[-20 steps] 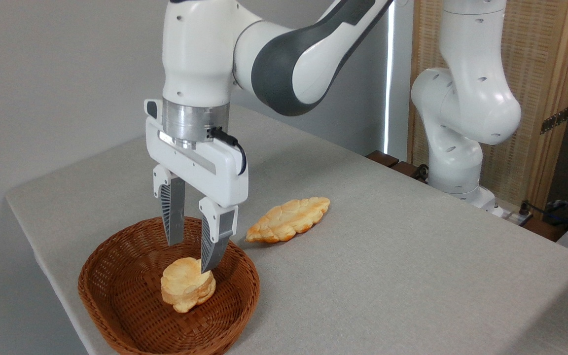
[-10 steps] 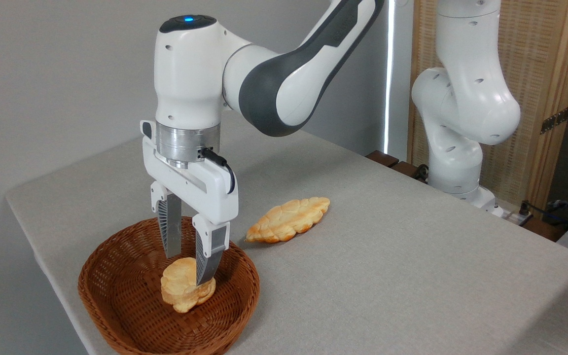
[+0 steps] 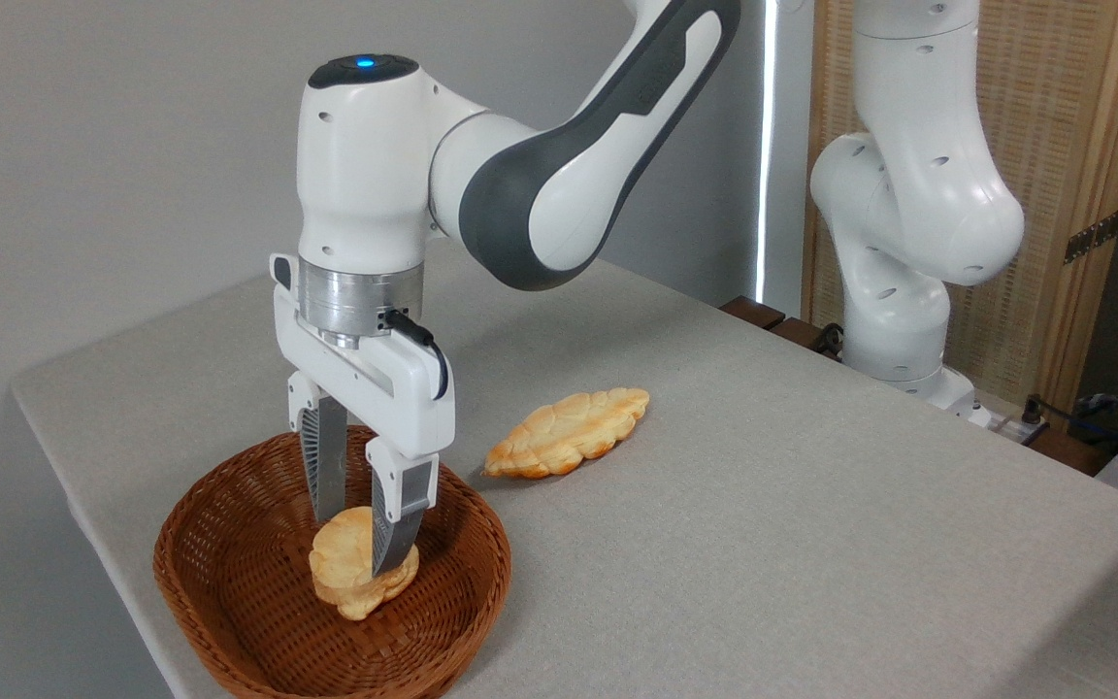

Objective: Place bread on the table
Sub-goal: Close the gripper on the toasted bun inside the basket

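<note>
The bread (image 3: 338,571), a small round pale golden bun, lies slightly tipped inside the brown wicker basket (image 3: 229,621) at the front left. My gripper (image 3: 357,546) has come down into the basket and is open, its fingers straddling the bun: one fingertip behind it, the other in front, covering part of it. I cannot tell whether the pads touch it. The table (image 3: 763,544) is covered in light grey cloth and carries the basket.
A longer flat leaf-shaped bread (image 3: 569,432) lies on the cloth just right of the basket. The arm's white base column (image 3: 894,320) stands at the table's far right edge, with a slatted wooden screen (image 3: 1054,146) behind it.
My gripper has dropped lower into the basket and shifted slightly left, so its fingers now reach around the bun. The bun has moved a little to the left.
</note>
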### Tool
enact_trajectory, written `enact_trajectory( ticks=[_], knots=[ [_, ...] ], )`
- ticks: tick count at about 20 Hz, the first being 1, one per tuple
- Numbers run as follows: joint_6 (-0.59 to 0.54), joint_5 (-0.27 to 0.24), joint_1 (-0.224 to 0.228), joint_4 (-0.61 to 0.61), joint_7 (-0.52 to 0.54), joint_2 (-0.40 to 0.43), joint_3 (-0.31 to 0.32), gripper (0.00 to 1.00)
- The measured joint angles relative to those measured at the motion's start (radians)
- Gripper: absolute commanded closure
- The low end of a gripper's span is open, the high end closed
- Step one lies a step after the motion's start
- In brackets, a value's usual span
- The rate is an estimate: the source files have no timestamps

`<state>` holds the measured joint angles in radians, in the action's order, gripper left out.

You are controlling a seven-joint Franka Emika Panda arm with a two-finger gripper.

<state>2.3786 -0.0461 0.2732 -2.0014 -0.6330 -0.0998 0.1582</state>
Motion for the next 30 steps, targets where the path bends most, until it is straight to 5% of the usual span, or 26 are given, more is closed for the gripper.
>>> enact_trajectory(
  ticks=[9, 10, 13, 15, 30],
  knots=[
    [0.007, 0.031, 0.000, 0.000, -0.014, -0.018, -0.003, 0.00],
    [0.007, 0.031, 0.000, 0.000, -0.014, -0.018, -0.003, 0.06],
    [0.007, 0.031, 0.000, 0.000, -0.014, -0.018, -0.003, 0.43],
    [0.008, 0.031, 0.000, 0.000, -0.014, -0.018, -0.003, 0.57],
    [0.007, 0.031, -0.009, 0.012, -0.013, 0.009, 0.003, 0.57]
  ],
)
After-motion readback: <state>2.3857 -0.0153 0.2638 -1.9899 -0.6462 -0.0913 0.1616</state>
